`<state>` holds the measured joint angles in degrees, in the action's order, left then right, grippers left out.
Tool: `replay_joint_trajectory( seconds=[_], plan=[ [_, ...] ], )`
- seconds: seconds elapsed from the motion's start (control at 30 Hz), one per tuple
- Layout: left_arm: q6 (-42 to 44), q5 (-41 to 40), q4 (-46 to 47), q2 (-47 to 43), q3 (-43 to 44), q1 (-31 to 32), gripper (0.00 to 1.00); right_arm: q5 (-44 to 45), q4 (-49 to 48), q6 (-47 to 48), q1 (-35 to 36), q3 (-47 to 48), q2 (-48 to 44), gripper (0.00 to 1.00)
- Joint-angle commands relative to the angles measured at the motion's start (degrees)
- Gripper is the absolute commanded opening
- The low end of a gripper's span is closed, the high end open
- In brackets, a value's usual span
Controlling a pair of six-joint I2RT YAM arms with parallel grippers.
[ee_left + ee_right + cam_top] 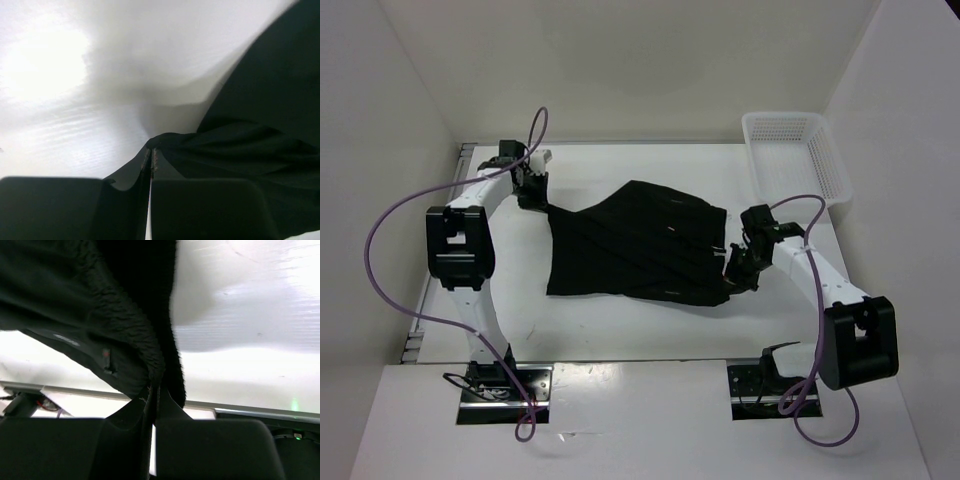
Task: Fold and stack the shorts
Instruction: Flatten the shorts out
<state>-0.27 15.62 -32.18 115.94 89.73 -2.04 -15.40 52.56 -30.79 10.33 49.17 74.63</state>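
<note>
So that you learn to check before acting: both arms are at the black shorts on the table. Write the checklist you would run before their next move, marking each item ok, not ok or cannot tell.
1. Left claw shut on the shorts: ok, fabric is pinched between its fingers.
2. Right claw shut on the shorts: ok, a thick edge is pinched.
3. Cloth flat between the two grips: not ok, it is creased and bunched at both.
4. Number of layers each claw holds: cannot tell.
5. White basket apart from the cloth: ok, it stands at the far right corner.
</note>
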Motion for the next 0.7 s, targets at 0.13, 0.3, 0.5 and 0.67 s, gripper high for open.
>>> replay_joint_trajectory(
  seconds=[0.13, 0.3, 0.5, 0.67],
  plan=[
    [0.3, -2.3, -1.6, 3.5, 10.1, -2.5, 0.0, 5.5, 5.7, -0.1, 4.3, 3.1, 0.5, 0.0],
    [0.3, 1.3, -3.9, 5.7, 11.4, -1.9, 0.08, 6.3, 5.1, -0.7, 5.1, 3.1, 1.8, 0.03],
    [0.3, 9.2, -3.3, 3.5, 6.1, -0.1, 0.51, 4.9, 3.4, 0.4, 3.9, 3.1, 2.4, 0.24],
    [0.3, 9.0, -8.8, -3.9, 1.5, -0.1, 0.53, 3.2, 3.4, 1.6, 1.8, 3.6, 1.8, 0.43]
  ],
)
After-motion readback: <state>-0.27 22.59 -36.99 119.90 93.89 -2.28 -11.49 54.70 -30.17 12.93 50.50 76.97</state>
